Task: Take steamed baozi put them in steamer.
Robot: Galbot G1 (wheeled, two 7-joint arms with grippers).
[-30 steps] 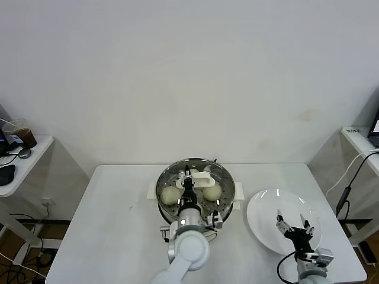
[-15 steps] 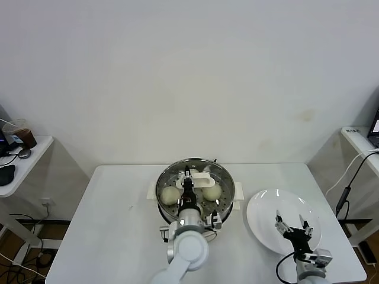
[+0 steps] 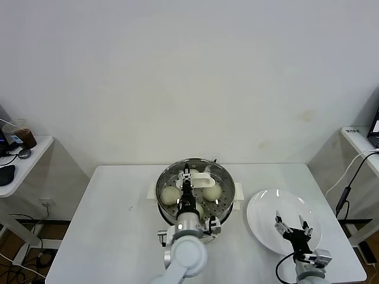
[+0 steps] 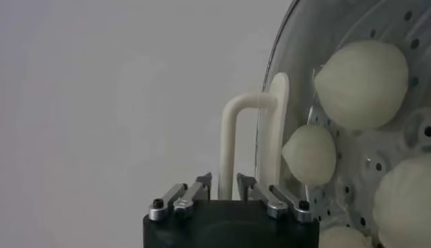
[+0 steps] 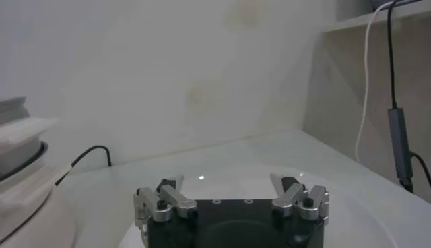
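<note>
The steamer (image 3: 163,184), a shiny steel pot on a cream base, stands mid-table. Several cream-white baozi lie on its perforated floor; two show plainly, one on the left (image 3: 170,194) and one on the right (image 3: 212,191). They also show through the glass in the left wrist view (image 4: 363,84). My left gripper (image 3: 187,184) is over the pot, opening at the white handle (image 4: 229,145) of the glass lid (image 4: 323,40), which sits over the steamer. My right gripper (image 3: 291,226) hovers open and empty over the white plate (image 3: 263,207).
A black cable (image 5: 87,158) runs behind the steamer. A small side table (image 3: 18,160) with a cup stands far left. A shelf with a cable (image 3: 355,171) stands at the right. The plate holds nothing.
My left arm's body has sunk slightly toward the front edge; the lid and baozi look unmoved. My right gripper has barely shifted.
</note>
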